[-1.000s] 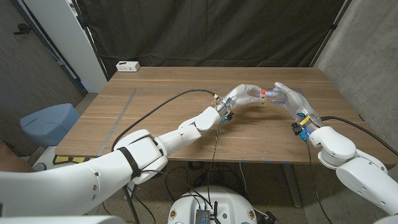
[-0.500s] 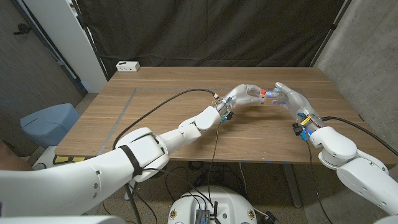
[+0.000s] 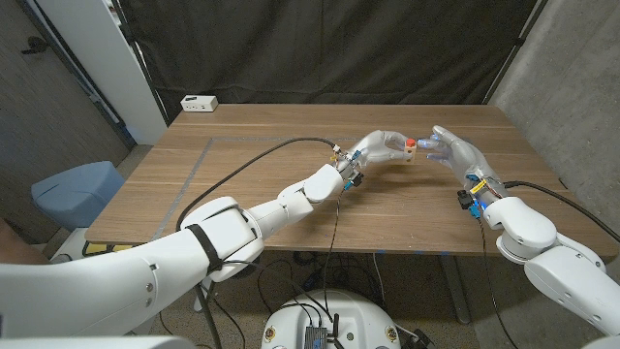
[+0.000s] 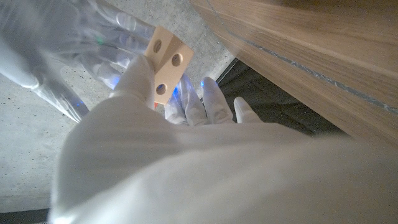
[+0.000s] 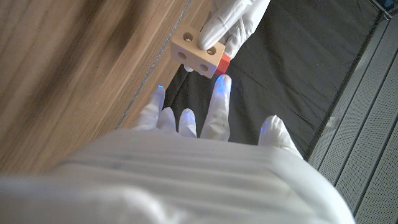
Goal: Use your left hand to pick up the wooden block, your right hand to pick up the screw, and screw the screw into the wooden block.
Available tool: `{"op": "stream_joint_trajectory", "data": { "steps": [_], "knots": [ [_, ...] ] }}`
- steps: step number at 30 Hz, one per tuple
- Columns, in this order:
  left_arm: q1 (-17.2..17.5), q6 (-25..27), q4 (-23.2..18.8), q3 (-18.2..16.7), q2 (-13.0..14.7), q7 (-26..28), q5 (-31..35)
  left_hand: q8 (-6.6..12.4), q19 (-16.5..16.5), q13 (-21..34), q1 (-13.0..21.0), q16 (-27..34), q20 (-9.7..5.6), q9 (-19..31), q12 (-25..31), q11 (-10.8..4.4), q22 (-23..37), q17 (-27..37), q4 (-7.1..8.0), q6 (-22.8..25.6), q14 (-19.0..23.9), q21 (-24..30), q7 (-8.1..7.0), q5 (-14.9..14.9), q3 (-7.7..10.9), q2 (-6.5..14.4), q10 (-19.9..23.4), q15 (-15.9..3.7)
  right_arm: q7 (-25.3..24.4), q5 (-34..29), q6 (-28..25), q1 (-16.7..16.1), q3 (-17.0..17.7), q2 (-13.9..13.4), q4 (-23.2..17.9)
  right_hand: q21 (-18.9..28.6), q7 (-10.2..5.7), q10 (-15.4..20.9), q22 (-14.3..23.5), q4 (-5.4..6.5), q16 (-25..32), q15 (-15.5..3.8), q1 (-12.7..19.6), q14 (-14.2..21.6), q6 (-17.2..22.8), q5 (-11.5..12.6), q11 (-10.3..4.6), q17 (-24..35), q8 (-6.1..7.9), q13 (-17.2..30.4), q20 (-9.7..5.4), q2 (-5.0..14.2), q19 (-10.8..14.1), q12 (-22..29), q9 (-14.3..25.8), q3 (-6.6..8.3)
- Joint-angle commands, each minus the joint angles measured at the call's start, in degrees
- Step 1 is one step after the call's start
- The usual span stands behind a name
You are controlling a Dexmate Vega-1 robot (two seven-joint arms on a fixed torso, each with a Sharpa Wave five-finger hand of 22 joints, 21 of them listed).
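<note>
Wooden block (image 3: 411, 152) with round holes is pinched in the left hand (image 3: 385, 147), raised above the table (image 3: 262, 184); a red screw (image 3: 411, 143) shows at its top; the right hand (image 3: 451, 152) hovers just beside it, fingers spread and holding nothing; a white box (image 3: 199, 103) sits at the far corner.

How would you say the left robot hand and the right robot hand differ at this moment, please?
The left robot hand holds the wooden block up off the table; the right robot hand holds nothing. The left's fingers close on the block, whereas the right's are spread apart beside it, near the red screw. Both are white and raised above the table.
</note>
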Motion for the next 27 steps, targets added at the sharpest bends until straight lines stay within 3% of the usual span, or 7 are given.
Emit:
{"op": "stream_joint_trajectory", "data": {
  "steps": [1, 18, 27],
  "knots": [
    [0.5, 0.3, -1.9, -0.1, 1.0, -0.2, 0.2, 0.39, 0.2, 1.1, -0.4, 0.1, -0.19, 0.3, 3.6, -4.98, 0.2, 0.1, 1.08, 12.1, 0.2, 0.1, -3.07, 0.6, 1.61, 1.4, 5.5, -5.31, -0.9, -0.7, -0.5, 1.2, -0.8, 0.6, 0.1, 0.3, -0.55, -0.3, 0.2, -0.34, 0.2, 0.37, 0.1, 0.2, -1.5, 0.1, 0.61, 0.1, -0.52, 0.1, 0.02, 0.04, 0.3, -0.2, 0.2, -0.10],
    [2.7, 2.2, -7.4, -0.9, 3.1, 0.4, 1.5, 0.39, 0.1, 1.2, -0.4, 0.1, -0.09, 0.3, 3.6, -5.02, 0.2, 0.1, 1.09, 12.1, 0.2, 0.1, -3.14, 0.6, 1.61, 1.4, 5.5, -5.28, 2.9, 0.9, 0.3, 4.1, -2.5, -0.8, 2.7, -0.1, -1.60, -4.2, 0.2, -0.21, -0.7, 1.17, -0.2, -2.1, -6.9, 0.0, 0.48, 0.2, -1.29, 0.2, 0.07, -0.12, -0.7, -1.1, 0.2, -0.30],
    [2.8, 2.6, -7.3, -1.1, 2.7, 0.4, 1.8, 0.38, 0.1, 1.1, -0.4, 0.1, -0.20, 0.3, 3.6, -5.00, 0.2, 0.1, 1.13, 12.1, 0.2, 0.1, -3.15, 0.6, 1.58, 1.4, 5.4, -5.34, 3.7, 1.5, 1.1, 4.9, -3.3, -1.3, 3.8, -0.2, -1.81, -4.6, 0.2, -0.18, -0.8, 1.24, -0.2, -2.5, -7.0, 0.0, 0.49, 0.2, -1.05, 0.2, 0.09, -0.12, -1.0, -1.1, 0.2, -0.33]
  ]
}}
